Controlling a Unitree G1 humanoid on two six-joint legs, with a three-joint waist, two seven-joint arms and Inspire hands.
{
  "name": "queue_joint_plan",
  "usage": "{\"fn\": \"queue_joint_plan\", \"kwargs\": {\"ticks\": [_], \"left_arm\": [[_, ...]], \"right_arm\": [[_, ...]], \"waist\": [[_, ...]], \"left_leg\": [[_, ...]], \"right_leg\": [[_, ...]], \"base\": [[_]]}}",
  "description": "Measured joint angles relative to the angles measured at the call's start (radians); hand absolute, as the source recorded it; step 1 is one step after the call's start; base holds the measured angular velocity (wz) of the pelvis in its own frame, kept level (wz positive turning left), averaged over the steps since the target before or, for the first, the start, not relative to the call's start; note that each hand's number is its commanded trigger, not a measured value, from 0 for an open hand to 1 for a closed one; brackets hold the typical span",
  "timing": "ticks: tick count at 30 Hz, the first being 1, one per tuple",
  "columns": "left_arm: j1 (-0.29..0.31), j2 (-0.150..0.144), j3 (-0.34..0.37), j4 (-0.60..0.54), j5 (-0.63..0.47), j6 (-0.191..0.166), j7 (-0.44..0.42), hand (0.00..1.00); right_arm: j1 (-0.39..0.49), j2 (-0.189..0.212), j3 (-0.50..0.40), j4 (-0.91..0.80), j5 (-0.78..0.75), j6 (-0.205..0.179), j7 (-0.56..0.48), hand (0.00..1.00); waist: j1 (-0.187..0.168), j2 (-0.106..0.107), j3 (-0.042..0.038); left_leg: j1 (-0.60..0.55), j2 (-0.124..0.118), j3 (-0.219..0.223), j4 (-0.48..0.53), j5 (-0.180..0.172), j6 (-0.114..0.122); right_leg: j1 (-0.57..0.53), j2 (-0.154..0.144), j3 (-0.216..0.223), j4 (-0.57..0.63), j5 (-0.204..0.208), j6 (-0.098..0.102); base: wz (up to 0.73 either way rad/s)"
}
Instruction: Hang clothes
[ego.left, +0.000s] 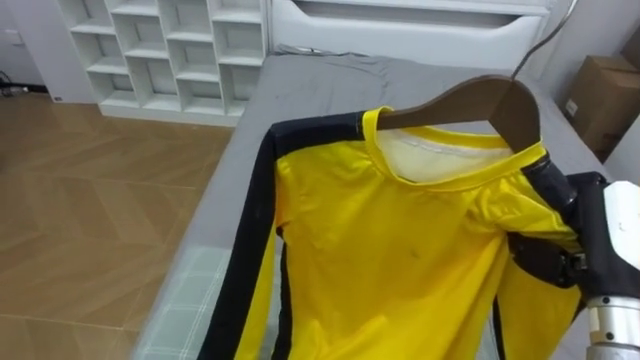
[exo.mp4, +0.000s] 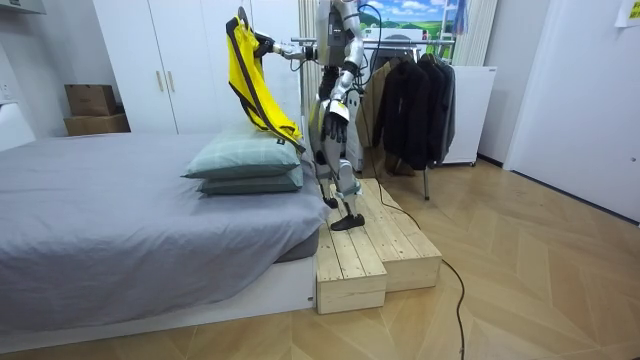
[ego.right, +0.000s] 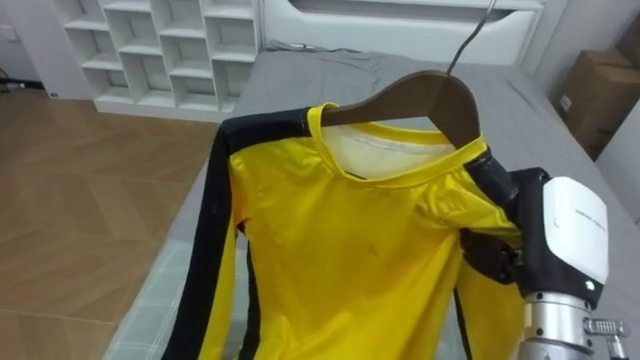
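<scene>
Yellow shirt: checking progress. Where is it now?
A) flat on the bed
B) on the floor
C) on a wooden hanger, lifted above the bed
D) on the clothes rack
C: the yellow shirt hangs on the wooden hanger at the right hand, above the bed.

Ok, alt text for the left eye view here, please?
A yellow long-sleeved shirt with black stripes hangs on a wooden hanger, raised over a grey bed, the robot's right hand at its shoulder. White cube shelves stand behind, wood floor on the left.
</scene>
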Motion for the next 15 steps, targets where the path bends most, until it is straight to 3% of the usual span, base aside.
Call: {"fn": "queue_joint_plan", "kwargs": {"ticks": [6, 12, 15], "left_arm": [[0.016, 0.000, -0.001, 0.081, 0.000, 0.001, 0.002, 0.00], [0.016, 0.000, -0.001, 0.099, 0.004, 0.001, -0.012, 0.00], [0.016, -0.001, -0.001, 0.099, 0.022, 0.008, -0.033, 0.00]], "right_arm": [[0.003, 0.000, -0.002, -0.007, 0.024, -0.001, -0.001, 1.00], [0.008, 0.000, -0.002, -0.007, 0.025, -0.004, -0.001, 1.00], [0.039, 0.000, -0.002, -0.007, 0.024, -0.004, -0.001, 1.00]], "waist": [[-0.012, -0.010, -0.0003], [-0.029, -0.002, 0.0069], [-0.033, -0.006, 0.0047]], "left_leg": [[0.006, 0.000, 0.006, -0.002, 0.000, 0.000], [0.012, 0.000, 0.007, -0.007, -0.001, 0.000], [0.007, 0.001, 0.031, -0.007, -0.002, 0.000]], "right_leg": [[0.001, 0.002, 0.011, -0.002, -0.001, 0.000], [0.006, 0.002, 0.012, -0.003, -0.001, 0.001], [-0.013, 0.007, 0.037, 0.004, -0.001, 0.000]], "base": [[-0.02], [-0.01], [-0.21]]}}
